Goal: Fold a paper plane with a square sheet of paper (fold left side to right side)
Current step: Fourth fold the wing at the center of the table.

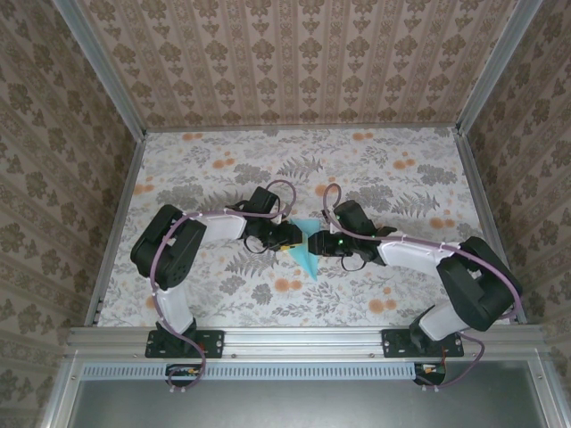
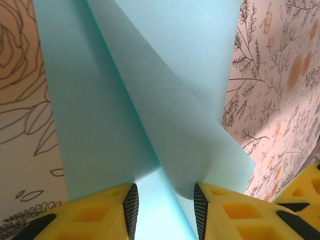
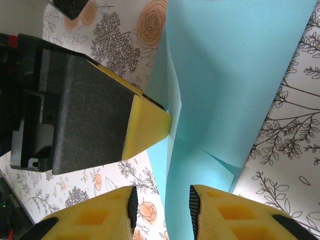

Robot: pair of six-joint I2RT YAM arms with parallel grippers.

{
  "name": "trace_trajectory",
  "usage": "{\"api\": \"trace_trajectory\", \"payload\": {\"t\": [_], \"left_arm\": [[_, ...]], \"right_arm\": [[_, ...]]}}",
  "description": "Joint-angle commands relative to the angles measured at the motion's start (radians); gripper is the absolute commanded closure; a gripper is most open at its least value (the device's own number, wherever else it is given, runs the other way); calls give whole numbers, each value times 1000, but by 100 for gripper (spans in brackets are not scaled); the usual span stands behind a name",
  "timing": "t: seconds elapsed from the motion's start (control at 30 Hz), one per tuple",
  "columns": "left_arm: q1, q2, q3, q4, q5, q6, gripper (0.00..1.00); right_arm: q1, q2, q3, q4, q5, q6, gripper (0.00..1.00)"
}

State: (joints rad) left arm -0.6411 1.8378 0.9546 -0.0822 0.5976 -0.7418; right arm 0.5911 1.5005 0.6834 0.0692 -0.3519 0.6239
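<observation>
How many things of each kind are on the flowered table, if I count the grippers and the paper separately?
Grippers: 2 (left gripper, right gripper)
Folded cyan-blue paper: 1
Total: 3

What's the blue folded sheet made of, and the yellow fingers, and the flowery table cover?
Blue sheet: thin matte paper, by its sharp creases and lifted flap. Yellow fingers: matte moulded plastic, likely, with hollow square pockets; dark ribbed inner pads, maybe rubber. Table cover: flat printed sheet, paper or vinyl, unclear which.
</observation>
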Motion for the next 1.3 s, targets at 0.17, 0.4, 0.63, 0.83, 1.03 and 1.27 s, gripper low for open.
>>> {"api": "trace_trajectory", "payload": {"t": [0.17, 0.4, 0.63, 0.83, 1.03, 1.27], "left_arm": [[-3, 21, 15, -48, -35, 7, 62], [-3, 21, 16, -47, -35, 9, 62], [-3, 20, 15, -51, -38, 9, 62], [-2, 17, 13, -53, -39, 8, 62], [-3, 15, 13, -54, -40, 9, 62], [-3, 16, 13, -56, -40, 10, 62]], "right_arm": [[-1, 116, 38, 73, -80, 48, 67], [-1, 136, 42, 72, -85, 47, 77], [-1, 138, 44, 35, -64, 36, 88], [-2, 137, 51, -15, -25, 16, 92], [-5, 138, 53, -47, 5, 5, 92], [-10, 148, 60, -65, 27, -5, 92]]}}
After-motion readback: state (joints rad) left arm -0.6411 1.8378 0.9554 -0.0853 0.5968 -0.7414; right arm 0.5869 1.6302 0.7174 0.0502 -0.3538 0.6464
